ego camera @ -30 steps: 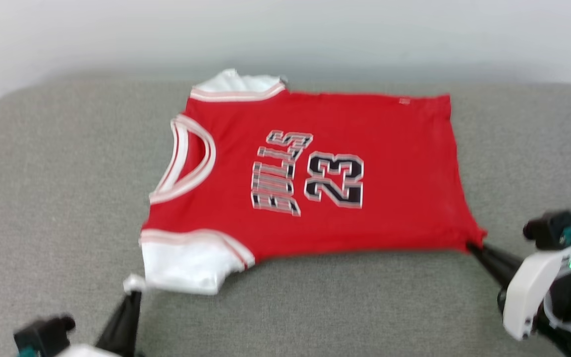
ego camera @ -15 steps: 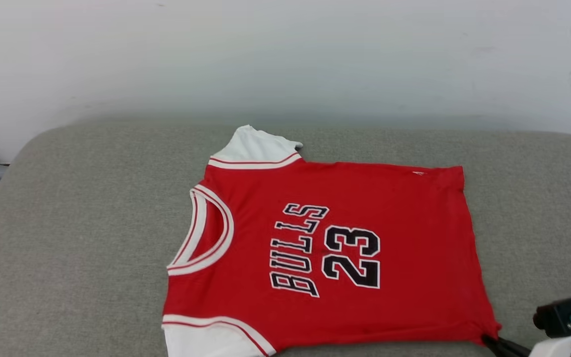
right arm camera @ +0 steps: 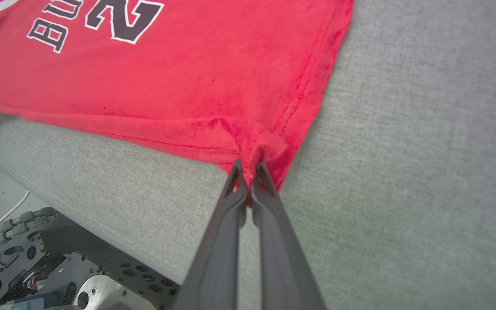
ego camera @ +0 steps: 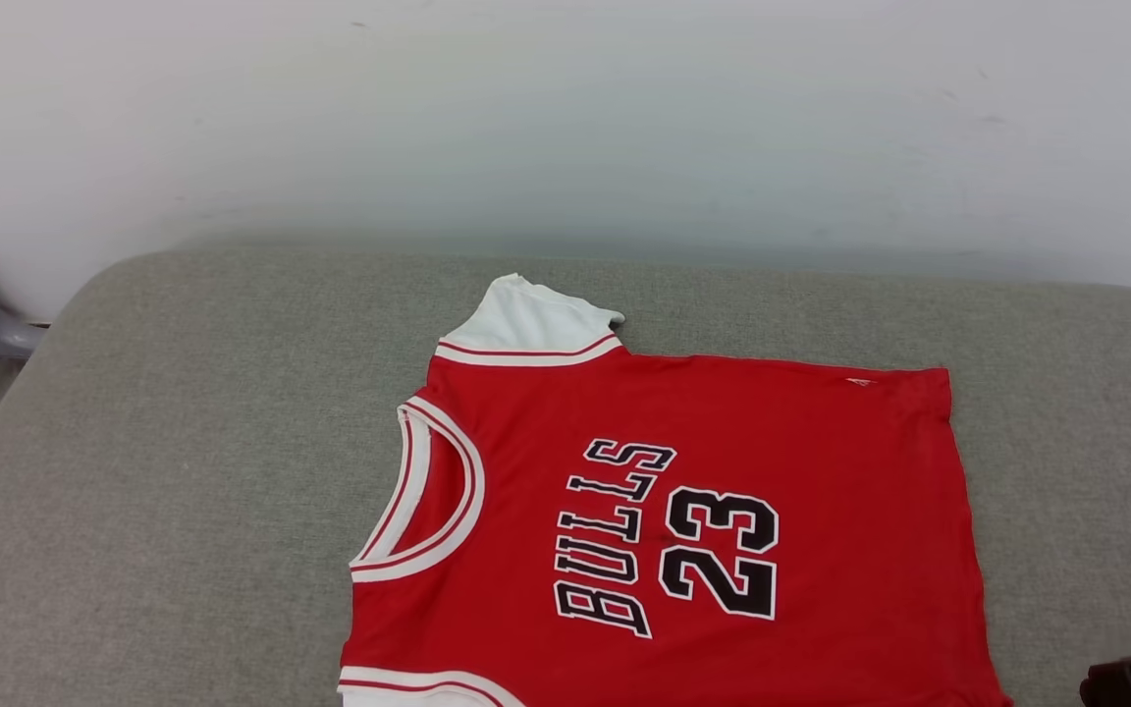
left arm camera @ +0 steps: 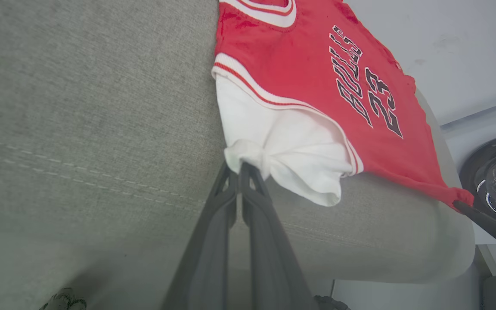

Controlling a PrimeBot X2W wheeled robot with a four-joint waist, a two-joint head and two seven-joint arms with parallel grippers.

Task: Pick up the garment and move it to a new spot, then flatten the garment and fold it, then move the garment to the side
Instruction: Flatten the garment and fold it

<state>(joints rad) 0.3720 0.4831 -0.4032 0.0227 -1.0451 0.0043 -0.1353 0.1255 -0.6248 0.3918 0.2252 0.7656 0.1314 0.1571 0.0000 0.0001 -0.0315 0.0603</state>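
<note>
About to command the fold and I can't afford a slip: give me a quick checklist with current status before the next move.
1. Left end effector shut on the white sleeve: ok.
2. Right end effector shut on the red hem corner: ok.
3. Body of the shirt spread flat, lettering up: ok.
4. Held sleeve flat: not ok, bunched at the pinch.
5. Bare cushion beyond the shirt for folding: ok.
6. Near edge clear of the cushion's front rim: ok.

The garment [ego camera: 703, 511] reads "BULLS" and "23" on its chest.
</note>
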